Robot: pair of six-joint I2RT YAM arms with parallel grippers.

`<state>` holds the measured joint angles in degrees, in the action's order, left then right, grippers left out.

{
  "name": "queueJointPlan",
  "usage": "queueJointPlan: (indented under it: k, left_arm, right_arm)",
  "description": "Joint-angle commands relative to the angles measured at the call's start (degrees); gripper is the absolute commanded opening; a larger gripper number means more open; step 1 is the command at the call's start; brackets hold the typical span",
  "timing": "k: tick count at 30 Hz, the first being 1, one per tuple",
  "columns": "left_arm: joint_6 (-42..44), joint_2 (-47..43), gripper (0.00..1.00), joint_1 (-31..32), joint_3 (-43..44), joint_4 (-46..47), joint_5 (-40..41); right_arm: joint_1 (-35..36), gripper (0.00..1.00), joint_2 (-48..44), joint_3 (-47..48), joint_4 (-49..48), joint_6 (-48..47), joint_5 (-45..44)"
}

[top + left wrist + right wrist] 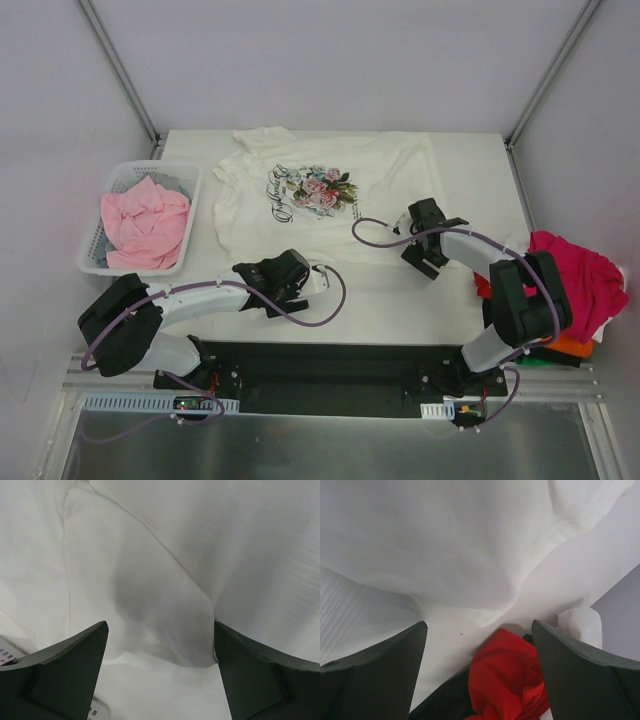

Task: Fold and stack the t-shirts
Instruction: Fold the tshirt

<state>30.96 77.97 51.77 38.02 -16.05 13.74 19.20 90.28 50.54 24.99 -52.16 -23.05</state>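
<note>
Currently you're at the first fold: the white floral tee (330,190) lies spread flat on the table (400,300), your left gripper (160,640) and right gripper (479,637) hover wide open and empty over its near hem (165,655), so next likely means lowering both to pinch that edge evenly.

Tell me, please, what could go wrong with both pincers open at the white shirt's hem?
The left pincer straddles a raised wrinkle in the white flower-print cloth t-shirt; closing there may bunch it. The right arm's elbow sits beside the crumpled magenta cloth tee at the table's right edge; a fold swing could push it off.
</note>
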Motion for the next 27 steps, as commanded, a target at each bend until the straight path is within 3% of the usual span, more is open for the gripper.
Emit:
queueJointPlan:
  k: [1,8,27]
  left_arm:
    - [0.4,1.1,0.85,0.2,-1.9,-0.5,1.1]
    - [0.0,1.0,0.86,0.2,-2.2,-0.5,1.2]
    - [-1.1,2.7,0.84,0.2,-2.8,-0.5,-0.3]
  right_arm:
    - [-2.9,0.89,0.4,0.7,-0.7,-1.7,1.9]
    - [-8.4,0.88,4.1,4.7,3.6,-2.6,12.0]
    - [-12.3,0.75,9.7,9.1,10.7,-5.7,24.3]
